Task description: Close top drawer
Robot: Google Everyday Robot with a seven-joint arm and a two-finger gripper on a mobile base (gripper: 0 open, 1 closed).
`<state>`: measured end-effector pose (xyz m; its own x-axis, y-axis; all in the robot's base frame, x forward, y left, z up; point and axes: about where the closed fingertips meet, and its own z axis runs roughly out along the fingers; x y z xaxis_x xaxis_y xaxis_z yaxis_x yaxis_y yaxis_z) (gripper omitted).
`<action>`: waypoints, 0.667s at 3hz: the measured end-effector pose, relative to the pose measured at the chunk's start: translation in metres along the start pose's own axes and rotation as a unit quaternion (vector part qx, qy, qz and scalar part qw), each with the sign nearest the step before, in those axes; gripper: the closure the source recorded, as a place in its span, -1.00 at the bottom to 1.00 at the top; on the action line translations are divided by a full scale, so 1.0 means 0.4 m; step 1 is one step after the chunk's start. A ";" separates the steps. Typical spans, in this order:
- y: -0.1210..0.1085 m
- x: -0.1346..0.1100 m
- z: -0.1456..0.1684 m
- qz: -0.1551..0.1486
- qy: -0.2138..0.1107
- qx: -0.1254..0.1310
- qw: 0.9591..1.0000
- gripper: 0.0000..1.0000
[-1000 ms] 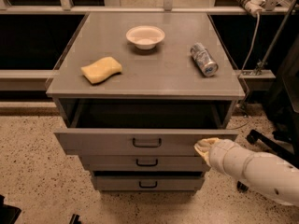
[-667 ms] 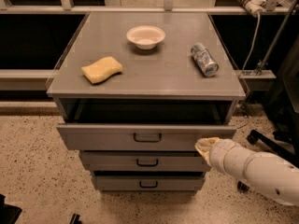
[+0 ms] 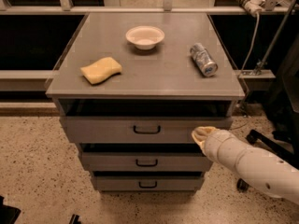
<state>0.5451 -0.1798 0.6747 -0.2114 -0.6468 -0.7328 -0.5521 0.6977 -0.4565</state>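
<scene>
Camera view looks down on a grey cabinet whose top drawer [image 3: 103,129] is the widest of three, with a dark loop handle [image 3: 146,129] in the middle of its flat front. It stands slightly out from the cabinet body, leaving a narrow dark gap under the cabinet top [image 3: 154,78]. That gap was wider a second ago, and the front panel now sits closer in under the top's edge. What lies inside the drawer cannot be told, since the gap shows only shadow.

The gripper [image 3: 202,135], pale yellow at its tip, is pressed against the right end of the top drawer's front and has followed the panel toward the cabinet. Whether it is spread or pressed together cannot be told. The white arm [image 3: 254,167] reaches in from the lower right.

Below, the middle drawer [image 3: 117,162] and the bottom drawer [image 3: 117,183] are narrower, each with a similar handle, and both stand where they were.

On the cabinet top a yellow sponge [image 3: 101,70] lies at the left, a white bowl [image 3: 145,36] showing only its own white inside sits at the back, and a silver can [image 3: 203,59] lies on its side at the right, its print too blurred to read. None of the three has shifted. Speckled floor [image 3: 32,167] surrounds the cabinet.
</scene>
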 end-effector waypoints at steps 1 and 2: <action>-0.051 -0.055 0.039 -0.017 -0.028 0.038 0.999 1.00; -0.048 -0.054 0.032 -0.018 -0.028 0.039 0.999 1.00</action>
<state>0.5704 -0.1753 0.6927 -0.1454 -0.6545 -0.7419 -0.4936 0.6979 -0.5190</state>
